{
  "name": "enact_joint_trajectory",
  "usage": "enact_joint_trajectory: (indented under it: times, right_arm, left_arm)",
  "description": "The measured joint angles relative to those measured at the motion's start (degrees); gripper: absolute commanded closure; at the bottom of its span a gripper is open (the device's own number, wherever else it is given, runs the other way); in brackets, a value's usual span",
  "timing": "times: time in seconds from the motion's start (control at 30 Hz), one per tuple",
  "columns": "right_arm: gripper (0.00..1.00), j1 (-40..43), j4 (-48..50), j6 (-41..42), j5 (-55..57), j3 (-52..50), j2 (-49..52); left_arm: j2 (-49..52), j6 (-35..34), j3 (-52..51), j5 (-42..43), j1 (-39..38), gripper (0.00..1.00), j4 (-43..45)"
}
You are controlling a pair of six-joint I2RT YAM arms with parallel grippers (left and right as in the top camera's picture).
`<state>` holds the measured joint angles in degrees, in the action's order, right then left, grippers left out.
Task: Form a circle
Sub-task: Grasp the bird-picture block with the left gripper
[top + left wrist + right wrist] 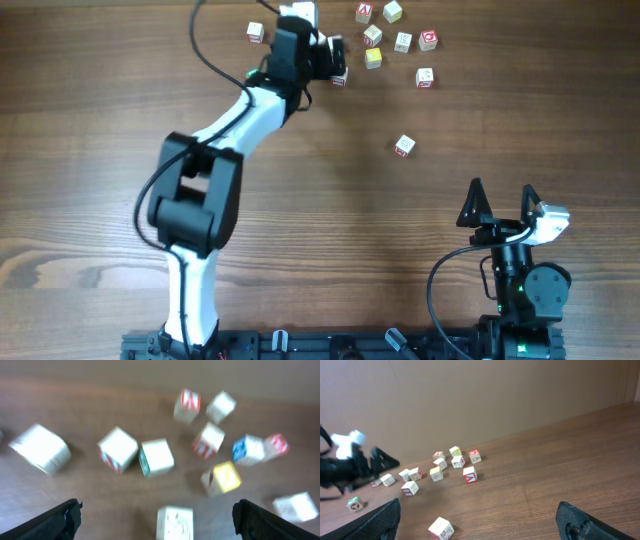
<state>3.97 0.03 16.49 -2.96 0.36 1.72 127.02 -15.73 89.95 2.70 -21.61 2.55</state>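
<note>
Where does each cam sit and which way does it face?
Overhead: above the table, straight down; both arms, left gripper at the cubes, right gripper near its base.
Left wrist: close above the cubes, facing down; own open fingers at bottom corners.
Right wrist: low, facing across to the cubes and left arm; own fingers below.
Shared: overhead and left wrist both show the yellow cube.

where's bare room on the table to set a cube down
Free between the lone cube and the right gripper, and left of the left arm. Crowded at the far edge around the cube cluster.
</note>
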Motion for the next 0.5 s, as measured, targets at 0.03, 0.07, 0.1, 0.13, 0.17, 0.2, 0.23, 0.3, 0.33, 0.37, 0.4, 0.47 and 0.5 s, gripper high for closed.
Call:
enact_joint_trajectory:
  times: [0.03,0.07,0.1,0.13,0.17,0.2,0.23,0.3,0.33,0.37,0.4,0.47,0.5]
  right_arm:
    - [0.00,0.00,0.00,0.00,0.00,0.00,0.00]
    - [0.01,0.00,0.00,0.00,0.00,0.00,0.00]
    - [0.00,0.00,0.00,0.00,0.02,0.00,0.00]
    - [0.00,0.00,0.00,0.00,0.02,0.00,0.00]
    - [0.01,0.00,0.00,0.00,0.02,0.00,0.00]
    - [0.00,0.00,0.00,0.00,0.02,0.00,0.00]
    - [0.00,0.00,0.00,0.00,0.00,0.00,0.00]
    - [0.00,0.00,0.00,0.00,0.02,0.00,0.00]
    - [0.00,0.00,0.00,0.00,0.02,0.00,0.00]
    - [0.00,0.00,0.00,0.00,0.02,0.00,0.00]
    - [0.00,0.00,0.00,0.00,0.02,0.00,0.00]
    - [0.00,0.00,0.00,0.00,0.00,0.00,0.00]
    - [0.00,0.00,0.00,0.00,0.02,0.00,0.00]
  left_arm:
    - [1.01,0.02,0.00,0.44,-0.31,0.00,0.02]
    - [1.81,0.00,0.00,0.87,-0.66,0.00,0.02]
    - [2.32,0.00,0.00,1.18,-0.94,0.00,0.02]
    - [2.73,0.02,0.00,1.55,-1.27,0.00,0.00]
    - [2.93,0.02,0.00,1.73,-1.49,0.00,0.04]
    - [3.13,0.00,0.00,1.84,-1.79,0.01,0.04]
    - [3.28,0.02,0.00,1.95,-2.08,0.03,0.07]
    - [3.58,0.26,0.00,2.14,-2.47,0.07,0.17]
    - [3.96,0.55,0.00,2.19,-2.62,0.11,0.50]
    - [4.50,0.90,0.00,2.36,-2.69,0.14,0.94]
    - [5.35,1.31,0.00,2.36,-2.73,0.19,1.46]
    - [7.52,2.58,-0.04,2.16,-2.78,0.27,2.84]
    - [7.98,2.58,0.24,2.23,-2.78,0.31,3.41]
